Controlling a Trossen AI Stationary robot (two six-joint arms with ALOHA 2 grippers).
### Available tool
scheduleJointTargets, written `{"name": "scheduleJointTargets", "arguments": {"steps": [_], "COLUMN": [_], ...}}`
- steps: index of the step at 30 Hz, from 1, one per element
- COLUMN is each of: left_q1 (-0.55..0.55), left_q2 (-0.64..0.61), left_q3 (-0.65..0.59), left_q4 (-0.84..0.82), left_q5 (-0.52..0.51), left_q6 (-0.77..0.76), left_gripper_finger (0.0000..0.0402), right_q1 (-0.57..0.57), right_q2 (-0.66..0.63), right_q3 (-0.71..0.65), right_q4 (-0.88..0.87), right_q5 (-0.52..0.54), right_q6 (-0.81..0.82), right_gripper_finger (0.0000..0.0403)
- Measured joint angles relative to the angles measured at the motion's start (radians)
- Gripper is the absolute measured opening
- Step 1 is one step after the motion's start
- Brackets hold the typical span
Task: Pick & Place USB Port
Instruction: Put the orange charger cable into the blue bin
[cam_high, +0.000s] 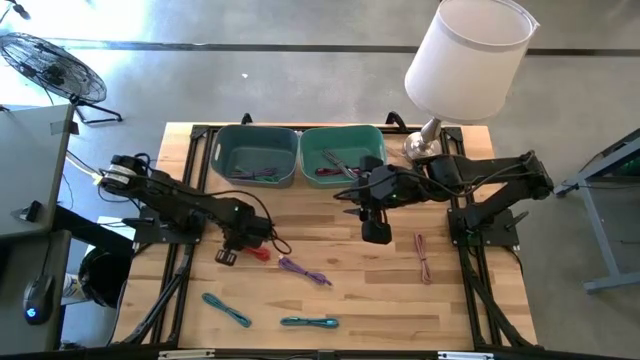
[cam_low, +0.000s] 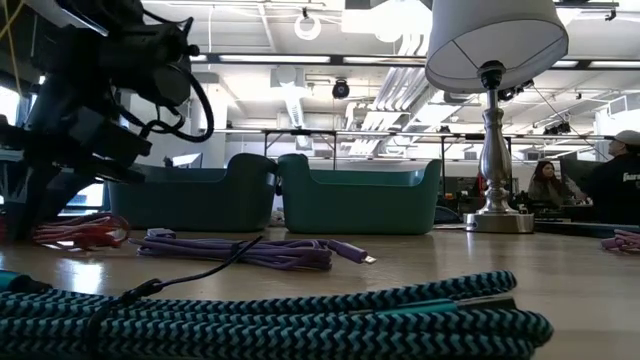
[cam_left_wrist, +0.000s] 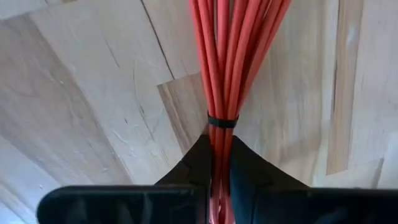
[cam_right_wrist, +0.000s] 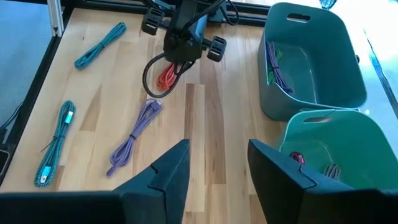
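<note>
near edge of the wooden table (cam_high: 400, 310): two teal cables (cam_high: 310, 322); beyond them a purple cable (cam_high: 305, 271); left of centre, the left gripper (cam_left_wrist: 219, 163), fingers clamped on the red cable (cam_left_wrist: 230, 56) lying on the table; right of centre, the right gripper (cam_right_wrist: 217, 163) raised, fingers parted and empty, a pink cable (cam_high: 423, 256) to its right; far side: two teal bins (cam_high: 256, 154) holding cables, lamp (cam_high: 465, 60) at far right

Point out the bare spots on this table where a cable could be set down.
Free: the boards between the purple cable and the pink cable, and the front right corner beyond the teal cable. Crowded: around the left gripper, shut on the red cable, and under the right gripper by the bins.
</note>
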Motion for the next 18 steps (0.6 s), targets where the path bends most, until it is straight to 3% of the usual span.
{"name": "scheduleJointTargets", "arguments": {"steps": [5,9,12,15,18], "left_q1": [-0.004,-0.002,-0.002,0.003,0.075], "left_q2": [-0.05,-0.093,-0.116,-0.117,-0.12], "left_q3": [0.099,0.269,0.463,0.661,0.824], "left_q4": [-0.159,-0.331,-0.457,-0.626,-0.734], "left_q5": [0.025,-0.048,-0.19,-0.414,-0.608], "left_q6": [-0.045,-0.035,0.01,0.07,0.129], "left_gripper_finger": [0.0019,0.0017,0.0017,0.0017,0.0017], "right_q1": [0.0,0.0,-0.002,-0.011,-0.025], "right_q2": [0.0,0.0,0.0,0.0,0.0], "right_q3": [0.0,0.0,0.0,0.0,0.0], "right_q4": [-0.009,-0.014,-0.01,-0.008,-0.003], "right_q5": [0.0,0.003,0.012,0.031,0.046], "right_q6": [-0.009,-0.025,-0.049,-0.07,-0.072], "right_gripper_finger": [0.0153,0.0153,0.0153,0.0153,0.0153]}}
